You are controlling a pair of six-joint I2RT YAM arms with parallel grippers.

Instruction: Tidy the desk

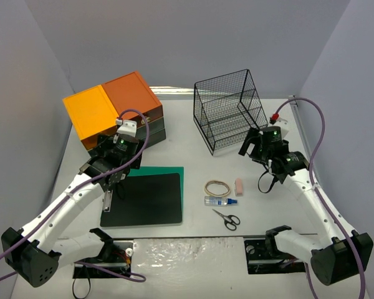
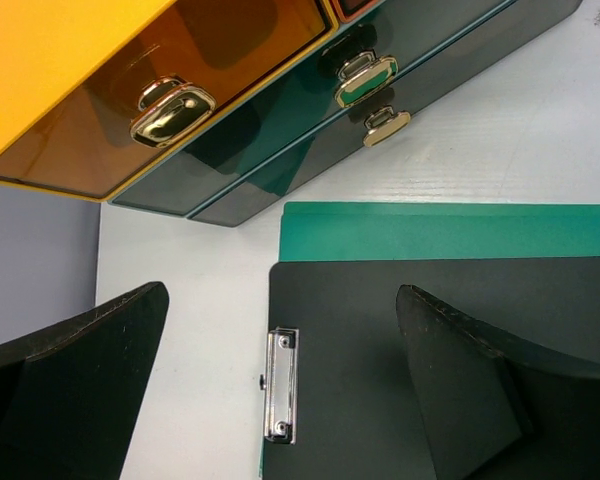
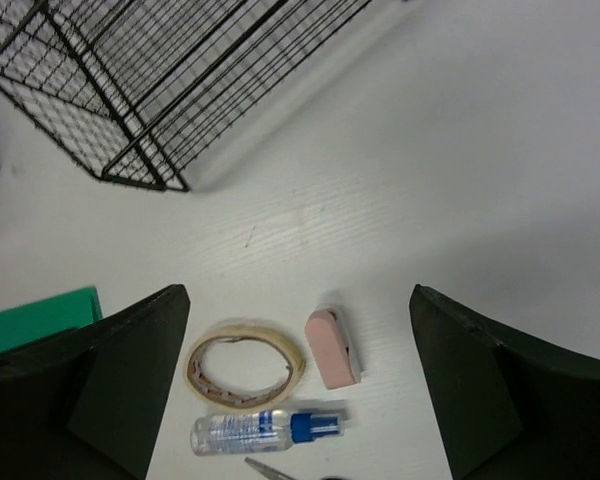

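- Looking down from the overhead camera, I see the large matte white desk (image 1: 182, 152) spanning the whole work area, under both arms and carrying everything else.
- My left pincer (image 2: 283, 295) hangs with its fingers wide apart and nothing between them, above the clip end of a flat black clipboard (image 1: 146, 199).
- The clipboard's silver metal clip (image 2: 280, 385) shows between the fingers in the left wrist view.
- A flat green board (image 1: 165, 170) lies under the clipboard, showing along its far edge.
- Just beyond stands a dark drawer unit with an orange and yellow top (image 1: 115, 111).
- My right pincer (image 3: 300, 295) is also spread and holds nothing, just in front of a black wire-mesh rack (image 1: 230, 115).
- Below it lie a beige tape ring (image 3: 245, 332), a pink eraser (image 3: 332, 348) just beside the ring, and a small clear bottle with a blue cap (image 3: 260, 430).
- Small black-handled scissors (image 1: 227, 217) lie nearest the arm bases.
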